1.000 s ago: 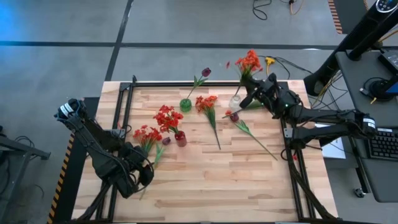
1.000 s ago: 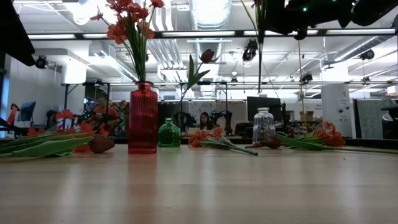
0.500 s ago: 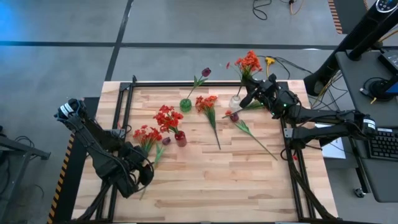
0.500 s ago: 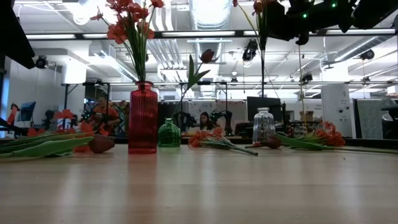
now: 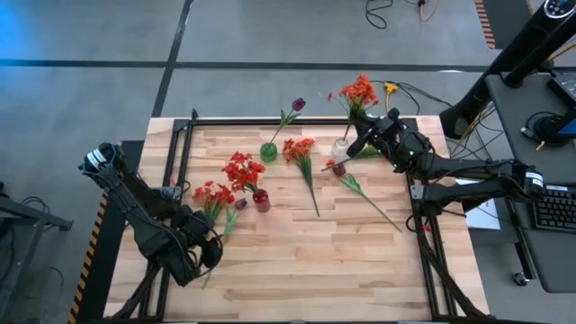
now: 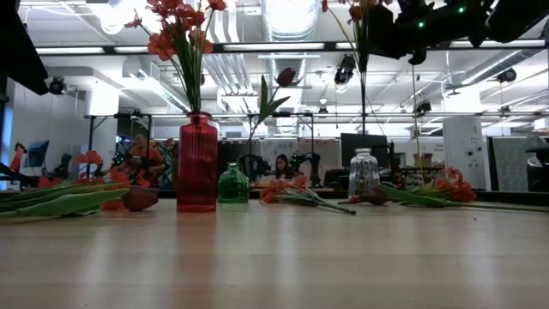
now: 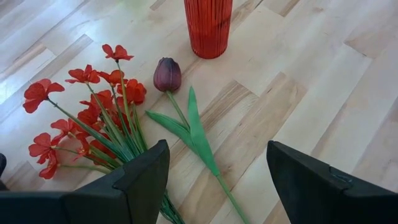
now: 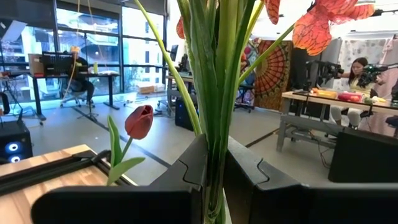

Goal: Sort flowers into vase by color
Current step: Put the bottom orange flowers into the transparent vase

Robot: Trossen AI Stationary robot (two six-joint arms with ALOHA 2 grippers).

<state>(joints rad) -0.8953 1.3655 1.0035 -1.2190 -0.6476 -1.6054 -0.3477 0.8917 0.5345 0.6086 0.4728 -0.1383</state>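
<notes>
My right gripper (image 5: 358, 142) is shut on an orange-red flower (image 5: 359, 90) at the table's far right, above the clear vase (image 6: 364, 172). In the low view the thin stem (image 6: 361, 103) hangs down to about that vase's mouth. A red vase (image 6: 196, 163) holds red blooms (image 5: 241, 169). A green vase (image 5: 268, 151) holds a purple bud (image 5: 298, 104). My left gripper (image 7: 217, 180) stands open above a loose red bunch (image 7: 93, 118) and a purple bud (image 7: 166, 73) lying on the wood. Another orange-red bunch (image 5: 300, 148) and a budded stem (image 5: 338, 167) lie mid-table. My right gripper pinches the flower's bundle of green stems (image 8: 214, 134) between its two fingers, below the blooms. The fingers come roughly level from the table's right side and lie across the stems. The flower stands upright, lifted clear, with blooms above the fingers and thin stem hanging below.
Black rails (image 5: 184, 135) run along the table's left, right and far edges. The near half of the wooden top (image 5: 306, 270) is bare. Beyond the table are desks, monitors and seated people.
</notes>
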